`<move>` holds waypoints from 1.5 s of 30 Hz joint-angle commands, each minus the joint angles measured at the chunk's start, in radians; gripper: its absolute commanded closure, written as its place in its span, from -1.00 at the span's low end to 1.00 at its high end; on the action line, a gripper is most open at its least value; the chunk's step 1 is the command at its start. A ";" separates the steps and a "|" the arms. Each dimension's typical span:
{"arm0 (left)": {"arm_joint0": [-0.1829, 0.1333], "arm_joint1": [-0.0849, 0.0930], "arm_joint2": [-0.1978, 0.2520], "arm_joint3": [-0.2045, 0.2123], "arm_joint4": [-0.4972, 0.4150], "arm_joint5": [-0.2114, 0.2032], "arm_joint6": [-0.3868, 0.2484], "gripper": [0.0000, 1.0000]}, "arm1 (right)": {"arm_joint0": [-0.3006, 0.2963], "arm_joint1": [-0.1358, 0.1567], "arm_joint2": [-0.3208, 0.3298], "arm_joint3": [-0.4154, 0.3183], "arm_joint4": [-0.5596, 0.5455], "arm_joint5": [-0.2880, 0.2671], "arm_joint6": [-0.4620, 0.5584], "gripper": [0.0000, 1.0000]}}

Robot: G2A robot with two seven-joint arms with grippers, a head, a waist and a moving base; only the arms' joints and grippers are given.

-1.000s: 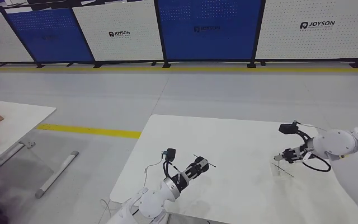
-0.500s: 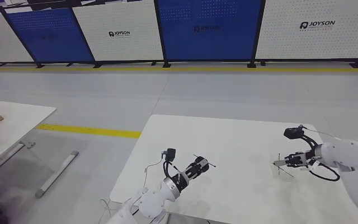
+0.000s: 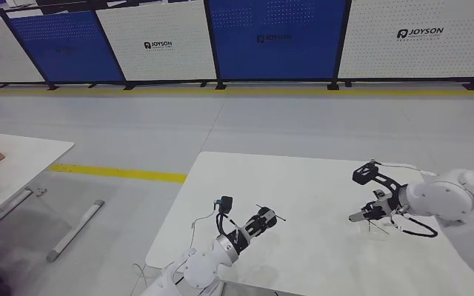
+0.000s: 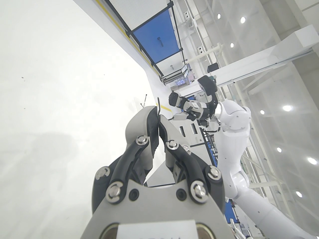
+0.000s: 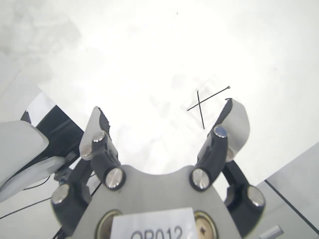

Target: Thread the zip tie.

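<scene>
My left gripper (image 4: pixel 157 114) is pressed together on a zip tie (image 4: pixel 158 104), a thin, flat black strip pinched between the ribbed dark pads so that a short end pokes out past the tips. From above, the strip runs straight across the fingers (image 3: pixel 271 217), with no bend or loop in it that I can make out. My right gripper (image 5: pixel 164 105) is spread wide and holds nothing. It hangs over the right side of the table (image 3: pixel 296 185), well apart from the left one, just beside two other ties (image 5: pixel 199 104) that lie crossed in an X on the smooth white top. One of them ends in a small knob-like head, and both look as stiff and wiry as the one I hold. There seems to be a faint clear patch under them, but I cannot tell what it is. I judge the job barely begun: one tie is in hand, but its tail is not through any head, so all of the threading is left to do.
</scene>
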 commanded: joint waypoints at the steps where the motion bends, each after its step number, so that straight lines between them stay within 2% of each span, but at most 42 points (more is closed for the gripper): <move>1: 0.000 0.000 0.000 0.000 0.000 0.000 0.000 1.00 | -0.016 -0.001 0.008 0.000 -0.005 0.000 -0.001 -1.00; 8: 0.000 0.000 0.000 0.000 0.000 0.000 0.000 1.00 | -0.022 -0.001 0.005 -0.007 -0.013 0.000 -0.013 -1.00; 10: 0.000 0.000 0.000 0.000 0.000 0.000 0.000 1.00 | -0.028 0.005 -0.011 -0.075 -0.091 0.000 -0.035 -1.00; 12: 0.000 0.000 0.000 0.000 0.000 0.000 0.000 1.00 | -0.021 0.014 -0.032 -0.104 -0.128 0.000 -0.037 -1.00; 14: 0.000 0.000 0.000 0.000 0.000 0.000 0.000 1.00 | 0.007 0.024 -0.084 -0.132 -0.099 0.000 -0.042 -1.00; 19: 0.000 0.000 0.000 0.000 0.000 0.000 0.000 1.00 | 0.132 0.031 -0.270 -0.099 -0.010 0.000 -0.070 -1.00; 21: 0.000 0.000 0.000 0.000 0.000 0.000 0.000 1.00 | 0.195 0.019 -0.370 -0.030 0.024 0.000 -0.055 -1.00; 23: 0.000 0.000 0.000 0.000 0.000 0.000 0.000 1.00 | 0.236 0.002 -0.415 0.052 0.099 0.000 -0.064 -1.00; 36: 0.000 0.000 0.000 0.000 0.000 0.000 0.000 1.00 | 0.234 0.002 -0.415 0.049 0.095 0.000 -0.072 -1.00; 41: 0.000 0.000 0.000 0.000 0.000 0.000 0.000 1.00 | 0.229 0.017 -0.415 0.042 -0.007 0.000 -0.141 -1.00; 45: 0.000 0.000 0.000 0.000 0.000 0.000 0.000 1.00 | 0.239 0.033 -0.448 0.031 -0.058 0.000 -0.183 -1.00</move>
